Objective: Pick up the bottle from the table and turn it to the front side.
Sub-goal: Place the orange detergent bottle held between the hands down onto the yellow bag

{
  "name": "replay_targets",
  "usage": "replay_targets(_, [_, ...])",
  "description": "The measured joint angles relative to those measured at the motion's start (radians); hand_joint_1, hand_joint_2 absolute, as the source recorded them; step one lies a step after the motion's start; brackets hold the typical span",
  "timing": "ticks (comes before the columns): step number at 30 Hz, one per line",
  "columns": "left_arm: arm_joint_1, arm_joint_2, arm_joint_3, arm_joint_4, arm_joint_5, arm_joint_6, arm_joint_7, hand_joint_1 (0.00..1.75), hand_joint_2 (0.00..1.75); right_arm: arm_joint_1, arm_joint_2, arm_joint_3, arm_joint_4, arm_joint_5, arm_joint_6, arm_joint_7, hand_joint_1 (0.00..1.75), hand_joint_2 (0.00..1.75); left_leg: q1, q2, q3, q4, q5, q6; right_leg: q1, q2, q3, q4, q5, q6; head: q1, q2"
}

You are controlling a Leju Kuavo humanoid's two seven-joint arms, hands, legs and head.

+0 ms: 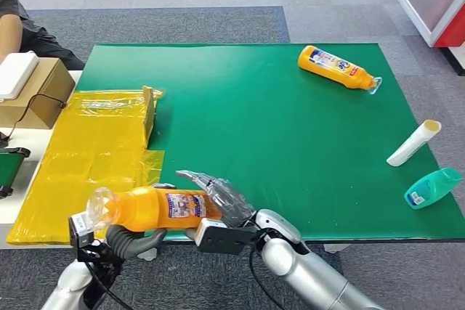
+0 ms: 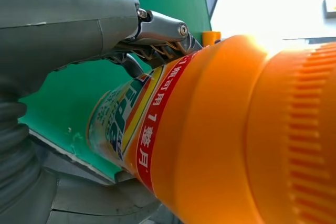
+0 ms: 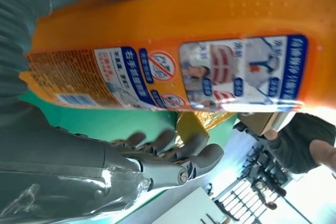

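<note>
Bottle lies horizontal in the air over the table's 6 o'clock edge, cap toward 9. Left hand grips it from below near the neck. Right hand is at the base end, fingers spread, thumb on the bottle; whether it holds: can't tell.

Orange bottle — blue-and-white label, green table, yellow sheet, teal bottle — white tube

Head view: high, facing forward and down over the green surface. Both wrist views: turned, very close behind each robot hand. All three share the orange bottle at the surface's near edge.
</note>
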Motion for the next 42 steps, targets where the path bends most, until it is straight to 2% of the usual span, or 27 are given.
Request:
replay_targets(6, [0.041,0.035,0.028,-0.057,-0.157,0.218,0.049,1.75,1.75,0.030,-0.016,-0.045,0.008,-0.030,-0.047,0.030,0.00,1.75,0.000,0.000,0.000,0.000,0.000,0.000,0.000,0.000,0.000,0.000,0.000,0.000,0.000,0.000])
replay_targets(11, [0.101,0.081,0.101,-0.162,-0.301,0.367,0.133,1.75,1.75,0.097,-0.038,-0.128,0.005,-0.043,-0.071,0.045,0.00,1.75,0.000,0.000,0.000,0.000,0.000,0.000,0.000,0.000,-0.001,0.000,-0.001,0.000,0.000,0.000])
replay_targets(14, [0.140,0.118,0.154,-0.252,-0.392,0.425,0.197,1.75,1.75,0.152,-0.047,-0.189,-0.013,-0.044,-0.076,0.053,0.00,1.75,0.000,0.000,0.000,0.000,-0.001,-0.001,0.000,0.000,-0.001,0.000,-0.001,-0.001,0.000,0.000])
replay_targets(23, [0.215,0.217,0.273,-0.454,-0.541,0.485,0.293,1.75,1.75,0.266,-0.053,-0.313,-0.058,-0.039,-0.072,0.060,0.00,1.75,0.001,0.000,0.000,0.000,-0.001,-0.001,0.001,0.000,-0.001,0.000,-0.002,-0.002,0.000,0.000])
replay_targets(28, [0.248,0.284,0.355,-0.543,-0.594,0.451,0.368,1.75,1.75,0.329,-0.051,-0.353,-0.059,-0.041,-0.069,0.047,0.00,1.75,0.001,0.000,0.000,0.000,-0.002,-0.002,0.002,0.000,0.000,0.000,-0.003,-0.003,0.000,0.000])
replay_targets(31, [0.250,0.319,0.372,-0.556,-0.643,0.407,0.459,1.75,1.75,0.345,-0.047,-0.365,-0.059,-0.045,-0.066,0.046,0.00,1.75,0.001,0.000,0.000,0.000,-0.002,-0.002,0.002,0.000,-0.001,0.000,-0.003,-0.003,0.000,0.000])
replay_targets(33, [0.240,0.341,0.374,-0.537,-0.668,0.365,0.533,1.75,1.75,0.348,-0.042,-0.368,-0.055,-0.051,-0.057,0.047,0.00,1.75,0.002,0.000,0.000,0.000,-0.002,-0.002,0.002,0.000,-0.001,0.000,-0.003,-0.003,0.000,0.000])
replay_targets(35, [0.218,0.356,0.368,-0.488,-0.691,0.341,0.572,1.75,1.75,0.346,-0.034,-0.368,-0.044,-0.057,-0.045,0.046,0.00,1.75,0.002,0.000,0.000,0.000,-0.002,-0.002,0.002,0.000,-0.001,0.000,-0.003,-0.003,0.000,0.000])
replay_targets(42, [0.036,0.334,0.285,-0.233,-0.757,0.373,0.580,1.75,1.75,0.323,-0.004,-0.356,0.020,-0.078,-0.025,0.044,0.00,1.75,0.002,-0.001,0.003,0.000,0.000,-0.002,0.002,-0.001,0.003,0.000,-0.002,-0.003,0.000,0.000])
